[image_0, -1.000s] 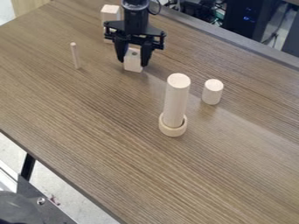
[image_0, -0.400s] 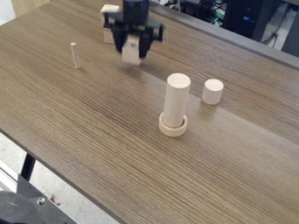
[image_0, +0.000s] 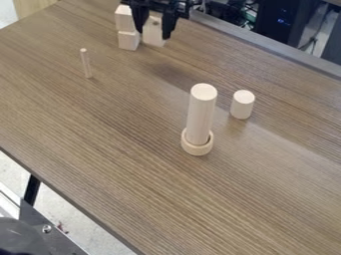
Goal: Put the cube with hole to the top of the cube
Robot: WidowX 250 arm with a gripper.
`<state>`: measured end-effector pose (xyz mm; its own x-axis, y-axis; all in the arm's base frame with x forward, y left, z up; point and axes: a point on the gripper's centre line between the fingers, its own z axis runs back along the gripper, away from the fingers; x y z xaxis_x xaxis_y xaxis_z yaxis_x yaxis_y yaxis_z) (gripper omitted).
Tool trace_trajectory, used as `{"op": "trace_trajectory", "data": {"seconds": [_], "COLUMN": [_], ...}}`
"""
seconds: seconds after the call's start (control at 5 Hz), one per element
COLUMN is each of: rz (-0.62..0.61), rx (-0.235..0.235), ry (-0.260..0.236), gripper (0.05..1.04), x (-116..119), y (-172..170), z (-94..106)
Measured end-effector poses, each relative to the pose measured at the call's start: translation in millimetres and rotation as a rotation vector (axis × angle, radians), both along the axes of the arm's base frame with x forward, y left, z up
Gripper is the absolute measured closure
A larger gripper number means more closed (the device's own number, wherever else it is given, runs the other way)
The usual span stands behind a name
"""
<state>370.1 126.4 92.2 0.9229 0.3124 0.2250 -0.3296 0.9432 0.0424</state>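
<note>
1. Counter [image_0: 100, 149]: brown wood-grain top, grey strip [image_0: 266, 39] along its far edge.
2. Tall, pale wooden cylinder [image_0: 200, 112]: upright, lower end seated within item 3.
3. Pale wooden ring [image_0: 197, 150]: flat on the counter, surrounding the base of item 2.
4. Short, pale wooden cylinder [image_0: 242, 104]: upright, to the right of item 2, apart from it.
5. Thin, pale wooden dowel [image_0: 86, 63]: upright, left part of the counter.
6. Black equipment housing [image_0: 269, 25]: beyond the far edge, small blue light lit.
7. Black support leg [image_0: 31, 189]: below the near edge, against the light grey floor [image_0: 67, 214].
8. Round metal fastener [image_0: 47, 228]: on the dark grey panel [image_0: 37, 216], lower left corner.
</note>
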Motion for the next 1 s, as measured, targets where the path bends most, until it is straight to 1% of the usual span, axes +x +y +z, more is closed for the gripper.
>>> {"op": "trace_trajectory", "data": {"seconds": [0.4,0.6,0.8,1.0], "rz": [0.041,0.066,0.084,0.103], "rx": [0.037,0.044,0.032,0.03], "ry": [-0.049,-0.073,-0.074,-0.065], "gripper": [0.496,0.496,0.496,0.496], "x": [8,10,13,14], "y": [27,38,46,57], "z": [27.0,38.0,40.0,36.3]}}
